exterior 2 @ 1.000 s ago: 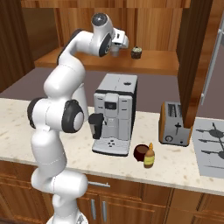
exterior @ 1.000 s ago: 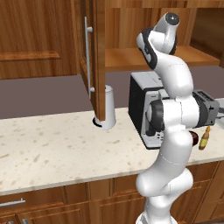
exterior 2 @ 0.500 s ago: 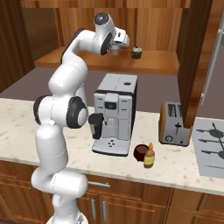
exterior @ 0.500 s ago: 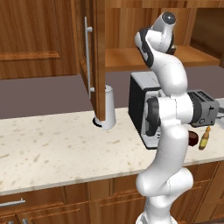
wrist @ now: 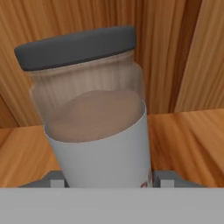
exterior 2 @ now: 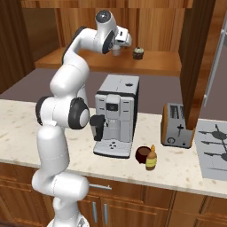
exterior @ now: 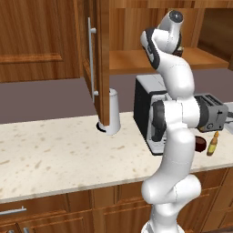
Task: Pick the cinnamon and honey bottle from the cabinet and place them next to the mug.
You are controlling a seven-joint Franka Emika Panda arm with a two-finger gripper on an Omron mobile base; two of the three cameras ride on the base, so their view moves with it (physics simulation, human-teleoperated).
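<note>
At the gripper: drawn in against both sides of the cinnamon, with no gap to be made out in the hand view, so judged gripped rather than merely straddled. Reached high into the cabinet, over about the middle of its shelf, back from the front edge. Upright on that shelf, the cinnamon: dark lid on top, brown powder above a white label, base not lifted as far as can be told. On the same shelf to its right, apart from it, a small cupcake in a dark wrapper.

Down on the counter, near the front edge and just right of the coffee machine: the mug, with the honey bottle upright at its right side, touching or all but touching. Looks like half the job done and the second pick in hand.

Next, by judgement: lift to free the base from the shelf. Draw back out past the front edge without tipping the jar or brushing the dark item. Mind the open door. Then bring down onto bare counter beside the mug, clear of the honey bottle and the coffee machine.
</note>
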